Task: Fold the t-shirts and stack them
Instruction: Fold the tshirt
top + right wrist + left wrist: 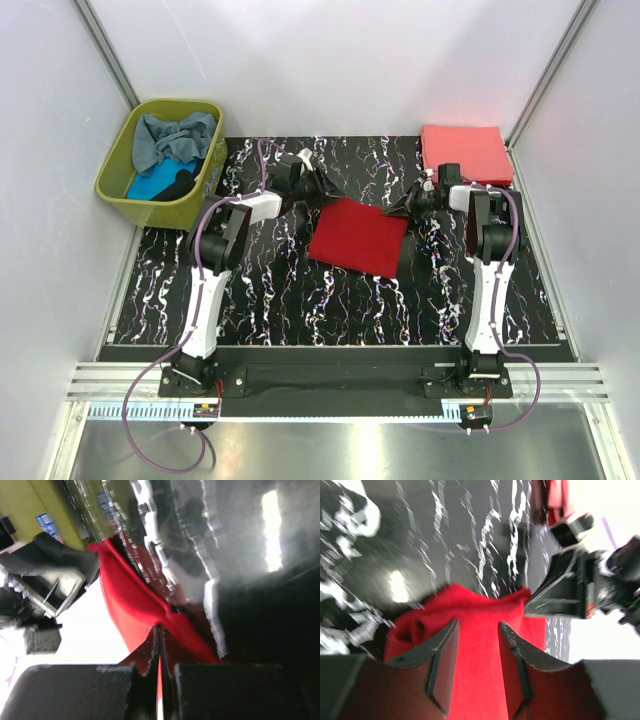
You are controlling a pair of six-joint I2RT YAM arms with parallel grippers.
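Right wrist view shows our right gripper (pixel 159 642) pinched shut on an edge of the dark red t-shirt (pixel 127 607). Our left gripper (pixel 477 630) hangs over the same cloth, fingers apart. We judge this shirt part-folded mid-table. The coral-pink t-shirt (pixel 465 152) lies folded behind it, and more shirts fill the olive basket (pixel 118 172).

Bright even light, glare, blurred wrist views
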